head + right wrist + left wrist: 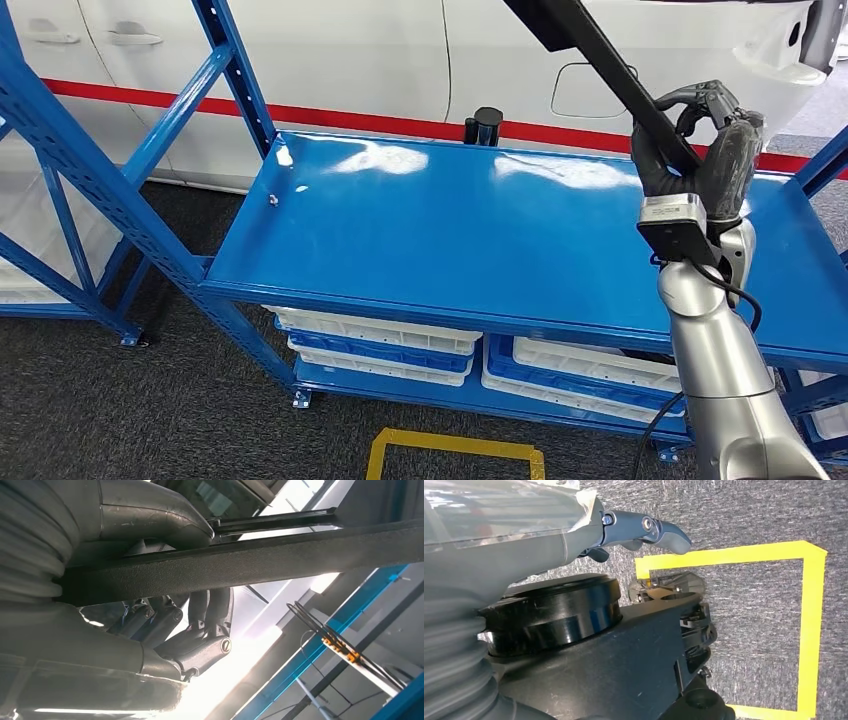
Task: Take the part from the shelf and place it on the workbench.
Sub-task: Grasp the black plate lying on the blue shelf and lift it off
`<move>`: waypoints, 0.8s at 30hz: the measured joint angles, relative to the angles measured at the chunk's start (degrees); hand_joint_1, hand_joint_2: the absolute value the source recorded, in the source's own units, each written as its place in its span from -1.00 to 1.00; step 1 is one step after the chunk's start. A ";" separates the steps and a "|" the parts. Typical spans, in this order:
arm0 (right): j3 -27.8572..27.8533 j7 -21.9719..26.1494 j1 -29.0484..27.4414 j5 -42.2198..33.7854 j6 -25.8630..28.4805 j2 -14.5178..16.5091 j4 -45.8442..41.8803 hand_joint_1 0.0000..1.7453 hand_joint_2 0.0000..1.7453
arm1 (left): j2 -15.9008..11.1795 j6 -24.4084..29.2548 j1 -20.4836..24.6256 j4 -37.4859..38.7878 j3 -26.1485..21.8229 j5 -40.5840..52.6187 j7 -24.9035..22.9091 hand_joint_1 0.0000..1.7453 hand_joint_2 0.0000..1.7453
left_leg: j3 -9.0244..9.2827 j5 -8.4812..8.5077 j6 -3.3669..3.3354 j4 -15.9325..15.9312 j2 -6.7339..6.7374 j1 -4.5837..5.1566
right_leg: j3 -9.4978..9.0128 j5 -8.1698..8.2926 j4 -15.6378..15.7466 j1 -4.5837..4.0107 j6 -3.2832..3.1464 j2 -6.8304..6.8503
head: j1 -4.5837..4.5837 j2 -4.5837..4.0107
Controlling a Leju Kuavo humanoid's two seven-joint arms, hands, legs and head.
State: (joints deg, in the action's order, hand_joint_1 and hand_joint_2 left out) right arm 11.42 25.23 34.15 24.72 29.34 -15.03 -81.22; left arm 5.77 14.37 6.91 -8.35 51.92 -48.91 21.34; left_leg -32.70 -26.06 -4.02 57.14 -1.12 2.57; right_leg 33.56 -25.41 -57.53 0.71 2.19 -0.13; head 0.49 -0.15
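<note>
The part (600, 62) is a long, thin black bar running from the top of the head view down to my right hand (700, 160). My right hand grips its lower end, raised over the right side of the blue metal shelf top (470, 235). In the right wrist view the bar (260, 562) crosses the picture, clamped between the thumb (155, 517) and the fingers (200, 645). My left hand (624, 532) hangs over the floor, with a finger stretched out and nothing in it.
White and blue bins (380, 345) sit on the lower level. A black cylinder (487, 125) stands at the shelf's back edge, with a white car body (330, 60) behind it. Blue uprights (110, 200) stand at left. Yellow floor tape (455, 448) marks a square on the carpet.
</note>
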 joint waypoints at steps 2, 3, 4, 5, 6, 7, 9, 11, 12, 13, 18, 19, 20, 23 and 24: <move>-0.03 1.12 -1.49 -1.20 0.81 0.35 -0.73 1.00 1.00 | -0.01 0.03 -0.21 0.00 -0.19 -0.36 0.23 -1.00 1.00 | -0.02 -0.05 -0.06 0.07 0.00 0.06 | -0.02 0.02 0.08 0.05 0.04 0.00 | -0.01 0.00; -0.06 1.66 -2.36 -1.78 1.26 0.58 -1.19 1.00 1.00 | -0.03 -0.01 -0.33 0.00 -0.27 -0.62 0.40 -1.00 1.00 | -0.05 -0.11 -0.17 0.13 0.00 0.10 | -0.04 0.05 0.14 0.16 0.09 0.00 | 0.02 0.00; -0.11 2.16 -3.33 -2.33 1.69 0.82 -1.71 1.00 1.00 | -0.07 -0.13 -0.46 0.00 -0.41 -0.90 0.57 -1.00 1.00 | -0.08 -0.18 -0.29 0.19 -0.01 0.13 | -0.07 0.08 0.23 0.27 0.14 0.00 | 0.01 0.00; -0.17 2.68 -4.32 -2.85 2.09 1.06 -2.29 1.00 1.00 | -0.13 -0.26 -0.59 0.00 -0.62 -1.20 0.64 -1.00 1.00 | -0.09 -0.18 -0.46 0.18 -0.01 0.12 | -0.11 0.14 0.32 0.37 0.24 0.00 | 0.02 0.00; -0.25 3.16 -5.26 -3.32 2.41 1.26 -2.90 1.00 1.00 | -0.18 -0.34 -0.72 -0.01 -0.85 -1.48 0.53 -1.00 1.00 | 0.08 0.00 -0.62 -0.13 0.03 -0.14 | -0.01 0.07 0.23 0.31 0.32 0.01 | 0.03 0.00; -0.35 3.68 -6.21 -3.77 2.67 1.41 -3.50 1.00 1.00 | -0.23 -0.32 -0.83 -0.01 -1.07 -1.75 0.27 -1.00 1.00 | 0.31 0.23 -0.73 -0.52 0.10 -0.38 | 0.20 -0.21 -0.21 0.23 0.37 0.02 | 0.00 0.00; -0.55 4.71 -8.04 -4.58 3.13 1.58 -4.42 1.00 1.00 | -0.35 -0.06 -0.98 -0.01 -1.42 -2.21 -0.57 -1.00 1.00 | 0.74 0.65 -0.94 -1.21 0.25 -0.90 | 2.12 -2.26 -4.28 0.04 0.14 0.03 | -0.17 0.00; -0.67 5.53 -10.02 -5.19 3.45 1.72 -4.86 1.00 1.00 | -0.52 0.08 -1.13 0.00 -1.69 -2.62 -1.21 -1.00 1.00 | 0.78 0.69 -0.99 -1.25 0.31 -1.04 | 5.73 -5.24 -11.95 0.14 -0.18 0.03 | -0.34 0.00; -0.74 5.81 -11.05 -5.42 3.55 1.81 -5.00 1.00 1.00 | -0.60 0.08 -1.24 0.00 -1.81 -2.78 -1.41 -1.00 1.00 | 0.77 0.68 -0.96 -1.22 0.31 -1.10 | 7.25 -6.11 -15.00 0.26 -0.08 0.04 | -0.35 0.00; -0.85 6.04 -12.02 -5.58 3.63 1.92 -5.14 1.00 1.00 | -0.67 0.09 -1.32 0.00 -1.90 -2.91 -1.56 -1.00 1.00 | 0.76 0.64 -0.90 -1.16 0.30 -1.17 | 7.88 -6.18 -16.16 0.43 0.26 0.04 | -0.34 0.00; -1.95 6.52 -14.46 -5.90 4.02 2.61 -6.07 1.00 1.00 | -1.09 -0.38 -1.43 0.01 -2.59 -3.56 -2.19 -1.00 1.00 | 0.20 -0.35 0.73 0.58 0.22 -1.59 | 0.93 -0.73 -2.04 1.36 2.38 -0.15 | -0.42 0.00; -2.14 6.59 -14.90 -5.93 4.11 2.78 -6.20 1.00 1.00 | -1.21 -0.54 -1.44 0.01 -2.66 -3.63 -2.30 -1.00 1.00 | -0.04 -0.47 1.04 0.93 0.19 -1.52 | 0.61 -0.62 -1.40 1.27 2.02 -0.34 | -0.39 0.00; -2.34 6.66 -15.40 -5.98 4.18 2.94 -6.32 1.00 1.00 | -1.29 -0.66 -1.47 0.00 -2.70 -3.68 -2.38 -1.00 1.00 | -0.21 -0.49 1.25 1.14 0.13 -1.49 | 0.63 -0.50 -1.55 1.11 1.56 -0.54 | -0.32 0.00; -3.03 7.00 -16.30 -6.32 3.92 3.44 -6.45 1.00 1.00 | -1.45 -0.75 -1.55 0.01 -2.75 -3.72 -2.56 -1.00 1.00 | -0.95 -2.04 2.05 2.73 0.20 -1.80 | 1.03 -0.17 -1.68 1.41 0.55 -0.52 | -0.20 0.00; -3.25 7.21 -16.37 -6.48 3.63 3.60 -6.46 1.00 1.00 | -1.48 -0.77 -1.53 0.01 -2.75 -3.72 -2.62 -1.00 1.00 | -1.88 -3.76 2.42 5.02 0.30 -1.94 | 1.21 0.03 -1.65 1.50 0.14 -0.48 | -0.13 0.00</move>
State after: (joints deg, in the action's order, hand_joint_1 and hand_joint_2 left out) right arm 8.17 32.44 17.78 18.23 32.97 -11.43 -87.68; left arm 4.29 13.60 5.39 -8.34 49.17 -52.63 18.72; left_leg -34.58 -29.82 -1.60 62.16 -0.81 0.64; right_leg 34.77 -25.39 -59.18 2.21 2.33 -0.61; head 0.36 -0.15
